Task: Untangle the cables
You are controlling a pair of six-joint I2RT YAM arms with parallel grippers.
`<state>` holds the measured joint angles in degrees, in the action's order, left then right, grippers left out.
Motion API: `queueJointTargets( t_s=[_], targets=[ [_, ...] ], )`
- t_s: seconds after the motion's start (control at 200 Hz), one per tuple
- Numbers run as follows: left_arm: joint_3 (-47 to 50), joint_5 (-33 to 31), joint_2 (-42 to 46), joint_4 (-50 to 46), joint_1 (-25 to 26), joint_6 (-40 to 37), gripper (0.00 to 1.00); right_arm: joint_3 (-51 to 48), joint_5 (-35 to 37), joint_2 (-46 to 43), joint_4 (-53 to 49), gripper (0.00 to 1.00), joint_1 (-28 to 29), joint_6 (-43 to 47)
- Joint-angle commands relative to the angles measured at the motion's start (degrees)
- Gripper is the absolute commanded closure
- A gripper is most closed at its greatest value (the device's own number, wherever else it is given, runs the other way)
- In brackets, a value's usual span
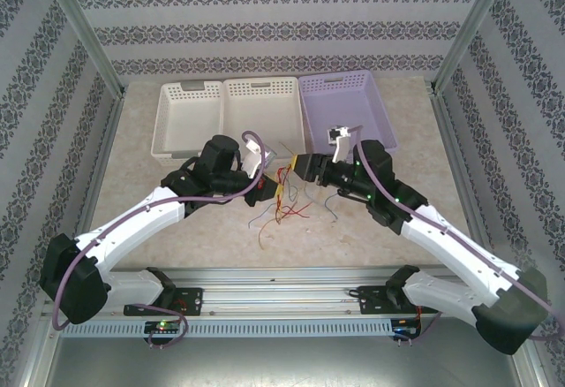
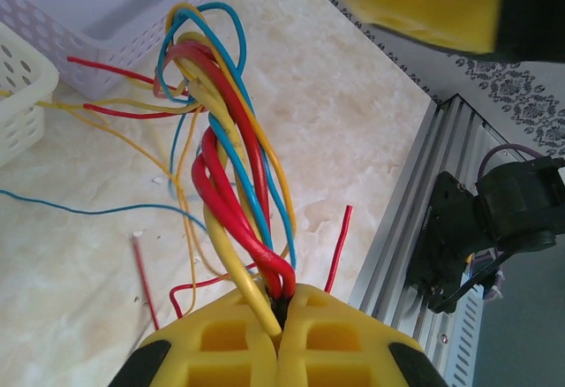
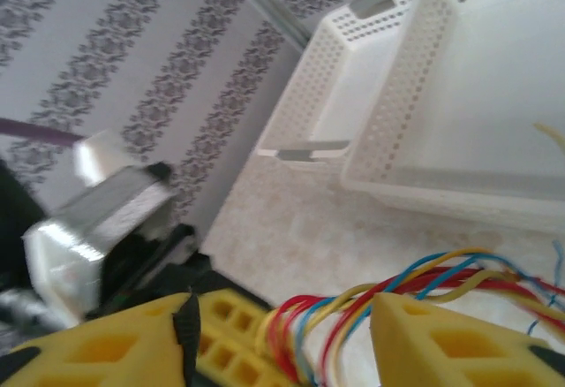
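While my left hand (image 2: 281, 309) is clamped shut on the cables (image 2: 231, 166), the red, yellow and blue strands run straight out from its fingertips as one twisted rope and fan into loops at the far end. My right hand (image 3: 287, 321) faces it from the other side. Its fingers stand well apart with the same bunch passing through the gap between them, so I judge it open and gripping nothing yet.

From above, the two hands nearly meet over the middle of the surface (image 1: 221, 246), the tangle hanging between them with its loose tails trailing toward me. The long axis runs from one hand to the other, so the next move likely depends on the right hand closing on a few strands and drawing away along that line, away from my left.

Behind the hands sit a white basket (image 1: 261, 82) and a lilac basket (image 1: 381, 113), both near. The lilac one is close behind my right wrist and could hinder a pull backward. Several thin ends lie flat on the surface and may snag.
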<state>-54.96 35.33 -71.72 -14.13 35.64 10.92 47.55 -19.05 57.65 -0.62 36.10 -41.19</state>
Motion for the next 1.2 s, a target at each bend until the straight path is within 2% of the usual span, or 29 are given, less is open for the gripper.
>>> queueJointTargets(
  t_s=[0.0,0.15,0.24,0.475,0.709,1.039,1.199],
  targets=[
    [0.13,-0.7,1.35,2.57,0.53,0.5,1.0,-1.52,-5.97,-1.99,-0.47,0.4,-0.32,2.97],
    [0.34,-0.87,1.85,2.79,0.49,0.68,1.0,-4.74,-8.92,-2.0,1.34,0.42,1.2,3.53],
    [0.3,-0.88,1.94,2.88,0.42,0.68,1.0,-5.31,-7.42,-0.11,0.76,0.48,2.93,4.76],
    [0.32,-0.53,2.23,2.79,0.4,0.51,1.0,-7.19,-2.04,2.1,2.42,0.49,4.92,6.39],
    [0.42,-0.44,2.54,2.79,0.44,0.51,1.0,-7.68,1.4,4.21,3.98,0.58,5.13,7.51],
    [0.42,0.09,2.69,2.86,0.46,0.51,1.0,-7.74,5.26,4.68,5.71,0.75,5.67,8.31],
    [0.44,0.05,2.82,2.79,0.4,0.51,1.0,-9.4,7.89,1.33,5.63,0.92,5.58,9.05]
  ],
)
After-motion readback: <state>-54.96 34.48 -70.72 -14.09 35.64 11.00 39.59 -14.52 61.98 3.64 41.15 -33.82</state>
